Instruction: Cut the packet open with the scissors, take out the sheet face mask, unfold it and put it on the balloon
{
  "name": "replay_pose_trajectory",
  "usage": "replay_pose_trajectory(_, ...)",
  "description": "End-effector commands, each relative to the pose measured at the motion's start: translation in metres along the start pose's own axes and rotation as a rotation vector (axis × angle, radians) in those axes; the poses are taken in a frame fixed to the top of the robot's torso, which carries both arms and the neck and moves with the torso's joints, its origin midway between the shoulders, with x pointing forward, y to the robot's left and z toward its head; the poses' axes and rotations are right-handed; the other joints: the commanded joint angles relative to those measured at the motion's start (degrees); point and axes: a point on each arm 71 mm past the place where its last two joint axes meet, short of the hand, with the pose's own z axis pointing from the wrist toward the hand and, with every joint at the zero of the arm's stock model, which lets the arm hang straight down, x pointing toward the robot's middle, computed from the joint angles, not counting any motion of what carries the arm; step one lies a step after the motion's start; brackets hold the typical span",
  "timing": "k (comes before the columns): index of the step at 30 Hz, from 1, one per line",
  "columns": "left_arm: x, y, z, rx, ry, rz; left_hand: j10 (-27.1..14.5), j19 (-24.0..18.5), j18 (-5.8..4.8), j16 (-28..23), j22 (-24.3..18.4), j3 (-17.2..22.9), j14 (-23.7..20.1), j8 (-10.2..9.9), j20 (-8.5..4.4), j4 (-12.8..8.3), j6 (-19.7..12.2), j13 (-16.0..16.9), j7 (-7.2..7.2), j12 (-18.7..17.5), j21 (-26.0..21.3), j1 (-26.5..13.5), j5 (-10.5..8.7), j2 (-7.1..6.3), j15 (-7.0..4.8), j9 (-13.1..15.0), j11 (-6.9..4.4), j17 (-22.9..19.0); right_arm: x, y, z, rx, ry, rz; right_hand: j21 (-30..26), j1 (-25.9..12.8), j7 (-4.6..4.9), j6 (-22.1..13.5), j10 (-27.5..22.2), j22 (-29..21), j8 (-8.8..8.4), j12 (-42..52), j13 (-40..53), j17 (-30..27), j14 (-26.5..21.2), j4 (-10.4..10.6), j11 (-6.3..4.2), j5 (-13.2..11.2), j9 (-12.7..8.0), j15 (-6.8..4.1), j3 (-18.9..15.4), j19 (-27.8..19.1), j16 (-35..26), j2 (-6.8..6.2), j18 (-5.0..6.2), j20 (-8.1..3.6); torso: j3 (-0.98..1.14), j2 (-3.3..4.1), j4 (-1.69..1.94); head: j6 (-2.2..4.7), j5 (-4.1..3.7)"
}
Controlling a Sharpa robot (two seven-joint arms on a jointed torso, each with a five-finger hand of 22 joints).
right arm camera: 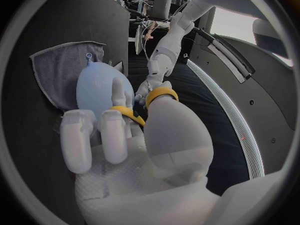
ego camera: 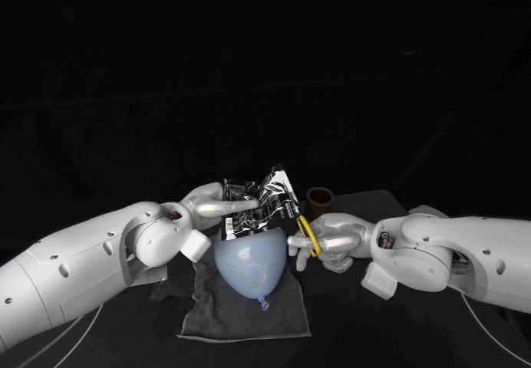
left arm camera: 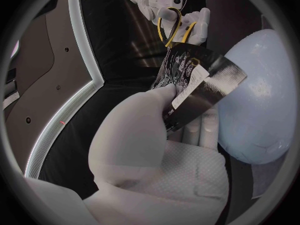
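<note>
The packet (ego camera: 261,201) is black with white swirly marks, and its writing is too small to read. The left hand (ego camera: 212,202) holds it up above the balloon (ego camera: 253,264), with the fingers pinched on its side. The right hand (ego camera: 334,241) has its fingers curled through the yellow loops of the scissors (ego camera: 307,232). The blades point up at the packet's edge. The pale blue balloon lies on a grey cloth (ego camera: 238,318) on the black surface (ego camera: 376,337). A brown cup (ego camera: 321,200) stands just behind the right hand.

Head view downward, wrist views close, sharing balloon (ego camera: 257,261)
</note>
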Motion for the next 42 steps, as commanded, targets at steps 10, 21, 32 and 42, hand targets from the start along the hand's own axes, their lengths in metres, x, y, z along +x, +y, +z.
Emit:
replay_pose_trajectory(10,0.0045,0.0002,0.0008,-0.003,0.037,0.019,0.18,-0.06,0.65,-0.26,-0.05,0.53,0.07,0.14,0.16,-0.13,0.1,0.06,0.26,0.38,-0.11,0.07,0.19,0.75,-0.38,6.17,-0.39,0.05,-0.003,0.0028,0.001,-0.02,-0.005,-0.012,2.47,6.14,-5.4,9.22,13.42,14.87,6.02,36.15,27.33,2.15,3.74,-1.08,-7.59,-0.08,4.59,-4.87,-4.59,5.69,0.34,7.28,-0.63,-4.57,-0.02,-0.01,0.03,-0.23,-0.05)
replay_pose_trajectory(21,0.0042,0.0004,0.0004,-0.003,0.038,0.019,0.19,-0.06,0.65,-0.29,-0.06,0.57,0.07,0.13,0.15,-0.21,0.1,0.06,0.25,0.38,-0.1,0.04,0.19,0.76,-0.39,6.28,-0.39,0.11,-0.0021,0.0028,0.0012,-0.015,-0.002,-0.019,2.47,6.5,-5.3,8.79,12.19,14.87,5.97,37.14,29.39,2.44,3.8,-1.09,-7.52,-0.08,5.43,-4.85,-6.38,5.69,0.45,7.32,-0.63,-4.62,0.0,0.04,0.02,-0.21,-0.05)
replay_pose_trajectory(32,0.0039,0.0005,-0.0001,-0.003,0.038,0.02,0.19,-0.06,0.65,-0.29,-0.06,0.57,0.07,0.13,0.15,-0.21,0.1,0.06,0.25,0.38,-0.1,0.04,0.19,0.76,-0.39,6.28,-0.39,0.11,-0.0051,0.0045,0.0015,-0.032,-0.058,-0.015,0.22,1.09,0.06,-1.96,-4.57,14.12,-0.53,4.71,9.93,-0.75,3.0,-0.02,-2.28,-0.06,4.57,-0.39,-5.15,4.61,-0.93,2.36,-0.1,-1.37,-0.01,0.0,0.01,-0.03,-0.19)
replay_pose_trajectory(42,0.0057,0.0005,-0.0001,-0.005,0.052,0.038,0.19,-0.06,0.65,-0.29,-0.06,0.57,0.07,0.13,0.15,-0.21,0.1,0.06,0.25,0.38,-0.1,0.04,0.19,0.76,-0.39,6.28,-0.39,0.11,-0.0054,0.0059,0.0042,-0.04,-0.071,-0.014,-0.11,-1.97,1.57,-4.43,-5.27,14.0,-1.49,0.65,2.32,-0.9,2.88,0.12,-0.84,-0.07,3.3,0.86,2.34,4.43,-0.83,-1.75,0.02,0.57,0.02,0.01,0.0,0.15,-0.22)
